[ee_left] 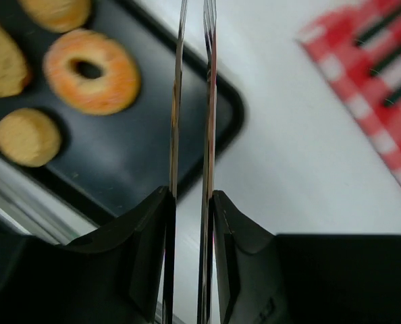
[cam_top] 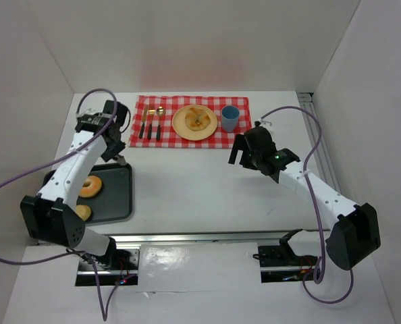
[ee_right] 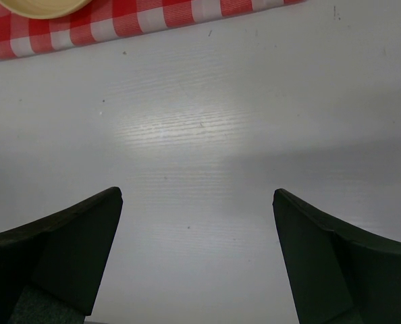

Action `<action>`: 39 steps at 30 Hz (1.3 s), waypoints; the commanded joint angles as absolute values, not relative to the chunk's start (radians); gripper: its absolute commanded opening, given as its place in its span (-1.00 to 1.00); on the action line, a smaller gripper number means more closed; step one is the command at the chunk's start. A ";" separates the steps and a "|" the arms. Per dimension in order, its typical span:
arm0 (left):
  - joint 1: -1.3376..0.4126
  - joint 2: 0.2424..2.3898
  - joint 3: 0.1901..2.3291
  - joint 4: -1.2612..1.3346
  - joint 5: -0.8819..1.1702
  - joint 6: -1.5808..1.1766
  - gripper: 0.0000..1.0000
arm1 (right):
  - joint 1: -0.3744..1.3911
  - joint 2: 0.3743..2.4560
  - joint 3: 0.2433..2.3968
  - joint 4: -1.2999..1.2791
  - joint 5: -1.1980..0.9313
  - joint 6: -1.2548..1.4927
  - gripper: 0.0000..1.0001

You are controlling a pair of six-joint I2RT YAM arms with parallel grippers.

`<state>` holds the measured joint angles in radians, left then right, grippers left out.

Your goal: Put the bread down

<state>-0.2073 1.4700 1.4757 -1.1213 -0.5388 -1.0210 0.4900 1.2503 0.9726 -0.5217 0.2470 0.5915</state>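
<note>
Left gripper (ee_left: 190, 194) is clenched on thin metal tongs (ee_left: 209, 101), whose two blades stand narrowly apart with nothing between them. The blades reach over the right edge of the dark tray (ee_left: 140, 155), and their tips run out of the wrist view. On the tray lie a donut (ee_left: 92, 71), just left of the blades, a round bun (ee_left: 28, 137) and two more bread pieces, none touched by the tongs. From above, the tray sits at the bench's (cam_top: 187, 189) left side, well apart from the checked mat (cam_top: 217, 138). On the mat stand a plate (cam_top: 180, 125) with bread (cam_top: 198, 118) on it, a blue cup (cam_top: 229, 118) and cutlery (cam_top: 150, 123). Right gripper (ee_right: 197, 196) hangs released, jaws wide, over bare bench below the mat.
</note>
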 commanded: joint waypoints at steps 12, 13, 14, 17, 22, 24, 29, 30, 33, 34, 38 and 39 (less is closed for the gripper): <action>-0.101 1.230 1.249 -1.365 -0.713 -1.410 -0.24 | 0.485 1.183 1.008 -0.482 0.134 0.548 1.00; -0.101 1.203 1.235 -1.365 -0.698 -1.395 -0.24 | 0.485 1.183 1.008 -0.482 0.133 0.548 1.00; -0.075 1.194 1.226 -1.365 -0.698 -1.381 -0.24 | 0.485 1.174 1.008 -0.482 0.133 0.548 1.00; -0.032 1.183 1.226 -1.347 -0.677 -1.311 -0.24 | 0.485 1.164 1.008 -0.482 0.123 0.548 1.00; 0.073 1.193 1.217 -1.281 -0.617 -1.201 -0.24 | 0.485 1.155 1.008 -0.491 0.123 0.548 1.00; 0.110 1.193 1.197 -1.250 -0.572 -1.149 -0.24 | 0.485 1.155 1.017 -0.491 0.123 0.548 1.00; 0.160 1.183 1.161 -1.195 -0.529 -1.099 -0.21 | 0.485 1.164 1.017 -0.491 0.123 0.548 1.00; 0.176 1.183 1.146 -1.183 -0.529 -1.085 -0.18 | 0.485 1.164 1.017 -0.491 0.123 0.548 1.00; 0.208 1.195 1.124 -1.158 -0.497 -1.055 -0.18 | 0.485 1.173 1.017 -0.491 0.123 0.548 1.00; 0.221 1.210 1.115 -1.146 -0.497 -1.043 -0.18 | 0.485 1.173 1.017 -0.491 0.123 0.548 1.00; 0.221 1.236 1.104 -1.137 -0.476 -1.043 -0.16 | 0.485 1.173 1.017 -0.491 0.123 0.548 1.00; 0.221 1.236 1.104 -1.128 -0.466 -1.043 -0.11 | 0.485 1.173 1.017 -0.491 0.123 0.548 1.00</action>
<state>0.2169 1.2270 1.1103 -1.1591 -0.4950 -1.0706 0.4900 1.1877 0.9760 -0.5179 0.1230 0.5591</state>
